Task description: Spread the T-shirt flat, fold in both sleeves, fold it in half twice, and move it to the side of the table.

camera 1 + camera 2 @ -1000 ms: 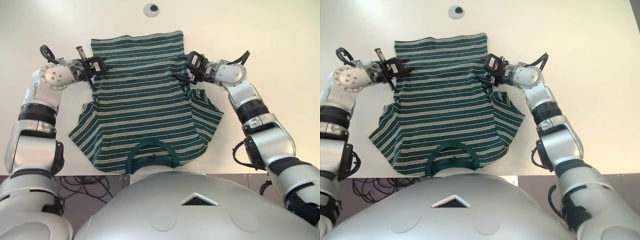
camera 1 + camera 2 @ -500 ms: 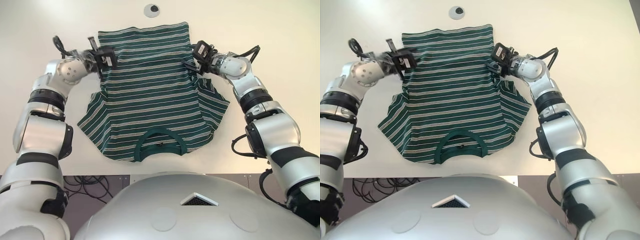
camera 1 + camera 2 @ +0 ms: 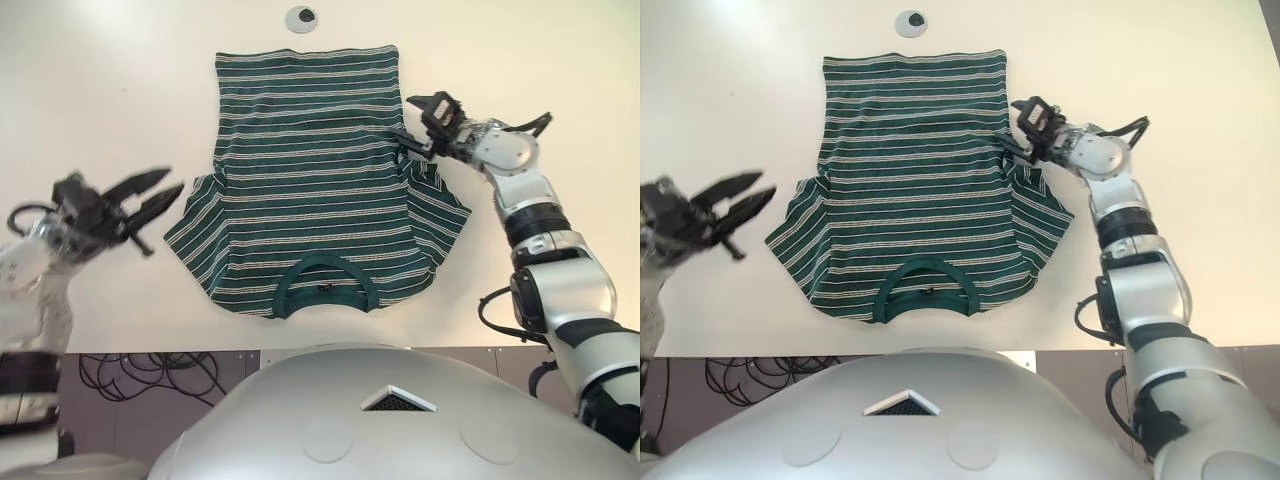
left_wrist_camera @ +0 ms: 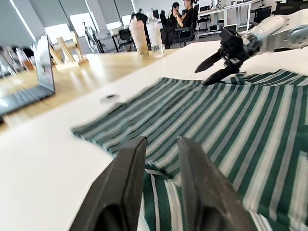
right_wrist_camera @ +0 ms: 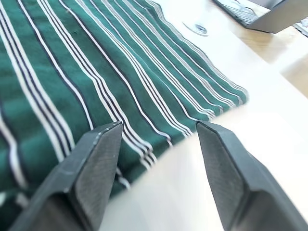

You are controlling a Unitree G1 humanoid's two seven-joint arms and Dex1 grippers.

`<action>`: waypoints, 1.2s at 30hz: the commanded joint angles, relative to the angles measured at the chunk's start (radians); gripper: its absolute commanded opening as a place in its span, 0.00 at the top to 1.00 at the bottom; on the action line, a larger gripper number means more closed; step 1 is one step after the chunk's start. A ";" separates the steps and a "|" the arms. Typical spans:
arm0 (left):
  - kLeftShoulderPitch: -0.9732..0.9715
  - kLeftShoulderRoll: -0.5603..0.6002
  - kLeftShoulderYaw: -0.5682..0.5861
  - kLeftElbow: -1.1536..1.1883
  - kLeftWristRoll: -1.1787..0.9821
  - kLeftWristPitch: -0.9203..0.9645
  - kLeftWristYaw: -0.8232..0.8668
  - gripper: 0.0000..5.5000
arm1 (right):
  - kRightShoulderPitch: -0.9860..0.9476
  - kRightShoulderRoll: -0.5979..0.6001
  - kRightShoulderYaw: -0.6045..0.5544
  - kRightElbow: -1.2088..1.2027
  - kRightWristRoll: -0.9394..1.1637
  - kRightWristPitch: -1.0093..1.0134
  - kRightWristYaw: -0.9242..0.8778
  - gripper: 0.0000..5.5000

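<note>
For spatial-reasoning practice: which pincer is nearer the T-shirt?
Right. The right pincer is at the right edge of the T-shirt; the left pincer hangs apart from its left sleeve.

Dark green cloth T-shirt with thin white stripes (image 3: 310, 190): soft knit, matt, lightly rumpled at the sleeves. Plain green collar band (image 3: 325, 283): looks ribbed. White table top (image 3: 120, 110): smooth, low sheen, laminate-like. Small round grey disc (image 3: 302, 18) set in the table: smooth, plastic look. Left gripper (image 4: 161, 142) fingers (image 4: 122, 187): dark grey, smooth, matt; plastic or rubber, cannot tell which. Right gripper (image 5: 158, 129) fingers (image 5: 94, 168): same dark matt finish, faint sheen along the edges. Silver right arm shell (image 3: 560, 290): satin-glossy, metal or painted plastic. Pale wooden desk (image 4: 91, 67) behind: glossy. Clear bottle (image 4: 155, 36) on it: see-through, plastic or glass.
</note>
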 commanded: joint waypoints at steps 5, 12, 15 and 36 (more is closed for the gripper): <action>0.056 -0.067 0.034 0.044 0.134 0.095 -0.003 0.80 | 0.078 -0.012 -0.030 -0.247 0.051 0.104 0.036 0.50; -0.010 -0.154 0.033 0.132 0.189 0.229 0.039 0.70 | 0.110 -0.028 -0.043 -0.314 0.050 0.147 0.042 0.49; -0.019 -0.176 0.059 0.127 0.185 0.243 0.031 0.63 | 0.118 -0.034 -0.048 -0.324 0.051 0.152 0.045 0.49; -0.032 -0.211 0.121 0.158 0.236 0.347 -0.012 0.72 | 0.125 -0.037 -0.058 -0.340 0.053 0.166 0.065 0.49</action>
